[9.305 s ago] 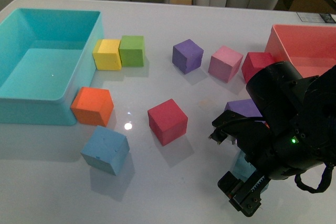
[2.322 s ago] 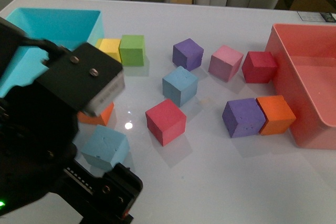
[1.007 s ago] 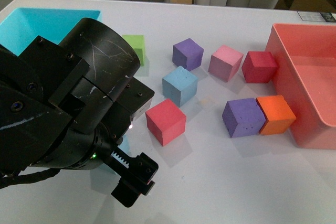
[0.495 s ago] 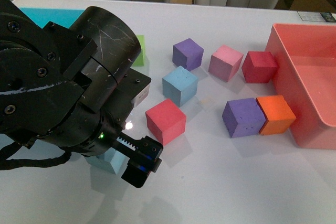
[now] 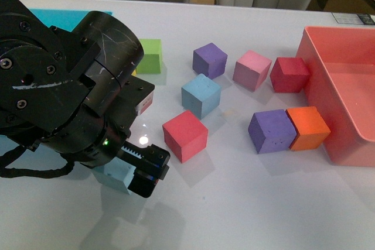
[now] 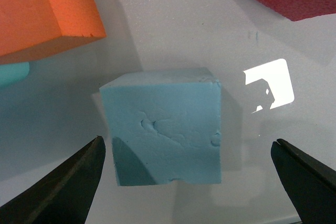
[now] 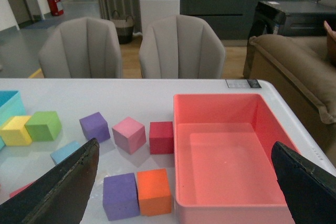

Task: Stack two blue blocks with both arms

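One light blue block (image 5: 201,95) rests in the middle of the table, also seen in the right wrist view (image 7: 65,151). The other blue block (image 5: 116,174) lies near the front left, mostly hidden under my left arm. My left gripper (image 5: 132,171) hangs open just above this block (image 6: 163,129), whose pitted top face lies between the two fingers (image 6: 63,187) without touching either. My right gripper (image 7: 185,145) is open and empty, held high above the table, and does not show in the front view.
A red cube (image 5: 186,135) sits close to the right of my left gripper, and an orange cube (image 6: 42,9) lies beside the near blue block. Purple (image 5: 271,131), orange (image 5: 309,127), pink (image 5: 251,69), dark red (image 5: 289,74) and green (image 5: 149,55) cubes are scattered about. A pink bin (image 5: 345,86) stands right, a turquoise bin (image 5: 58,19) back left.
The right arm, low at the front right with a blue block earlier, has left the front view. The left arm came in and moved over the near blue block.
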`<state>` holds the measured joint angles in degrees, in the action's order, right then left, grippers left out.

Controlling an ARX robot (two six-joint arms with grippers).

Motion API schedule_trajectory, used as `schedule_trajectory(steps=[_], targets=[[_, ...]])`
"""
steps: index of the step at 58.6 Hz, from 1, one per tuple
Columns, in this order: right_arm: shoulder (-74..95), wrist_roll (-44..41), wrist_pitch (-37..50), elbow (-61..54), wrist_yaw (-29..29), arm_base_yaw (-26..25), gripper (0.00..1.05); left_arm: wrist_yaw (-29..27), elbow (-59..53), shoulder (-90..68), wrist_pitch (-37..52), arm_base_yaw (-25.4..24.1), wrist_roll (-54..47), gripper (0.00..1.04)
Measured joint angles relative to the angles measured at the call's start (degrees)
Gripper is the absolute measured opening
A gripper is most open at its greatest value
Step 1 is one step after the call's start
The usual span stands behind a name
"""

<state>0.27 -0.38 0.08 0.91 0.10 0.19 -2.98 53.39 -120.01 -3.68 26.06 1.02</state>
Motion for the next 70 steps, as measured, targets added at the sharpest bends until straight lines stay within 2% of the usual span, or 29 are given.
schedule_trajectory(steps=[34, 62, 64, 70], targets=[[0.0, 0.0, 0.0, 0.0, 0.0, 0.0, 0.96, 0.0, 0.9, -3.5, 0.3, -2.5, -0.2, 0.96], [0.0, 0.0, 0.0, 0.0, 0.0, 0.0, 0.96, 1.4, 2.5, -6.2, 1.3, -1.7, 0.4, 0.96], [0.0, 0.0, 0.0, 0.0, 0.0, 0.0, 0.96, 1.4, 2.6, -6.5, 1.4, -1.5, 0.4, 0.94], [0.0, 0.0, 0.0, 0.0, 0.0, 0.0, 0.96, 1.2, 2.6, -6.9, 1.4, -1.2, 0.8, 0.75]])
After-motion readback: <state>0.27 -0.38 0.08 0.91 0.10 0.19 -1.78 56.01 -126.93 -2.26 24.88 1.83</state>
